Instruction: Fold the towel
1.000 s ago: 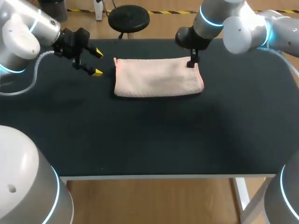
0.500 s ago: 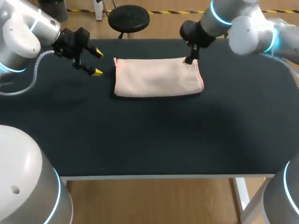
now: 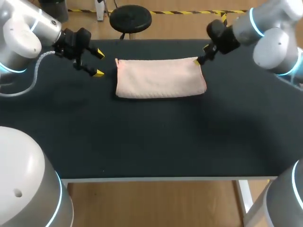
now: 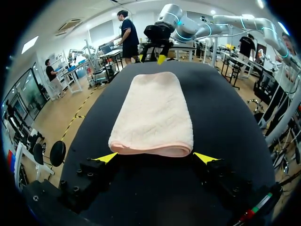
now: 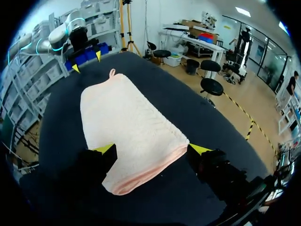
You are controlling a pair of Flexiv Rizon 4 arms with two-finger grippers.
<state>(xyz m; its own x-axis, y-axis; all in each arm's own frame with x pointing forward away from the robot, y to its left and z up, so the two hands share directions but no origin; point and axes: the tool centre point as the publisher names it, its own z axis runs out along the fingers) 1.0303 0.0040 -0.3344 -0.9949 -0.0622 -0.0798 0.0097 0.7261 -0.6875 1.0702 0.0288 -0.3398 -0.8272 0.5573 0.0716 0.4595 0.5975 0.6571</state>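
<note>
The folded pink towel [image 3: 160, 78] is laid at 12 o'clock on the table [image 3: 151, 137]. The left gripper [image 3: 99, 63], at its 9 o'clock, and the right gripper [image 3: 200, 54], at 3 o'clock, are spread wide, empty. Both layers should be pinched together, edges kept aligned.

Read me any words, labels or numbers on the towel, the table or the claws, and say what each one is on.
None to read: the pink towel, the black table, the left claw and the right claw show no words, labels, numbers or signs.
</note>
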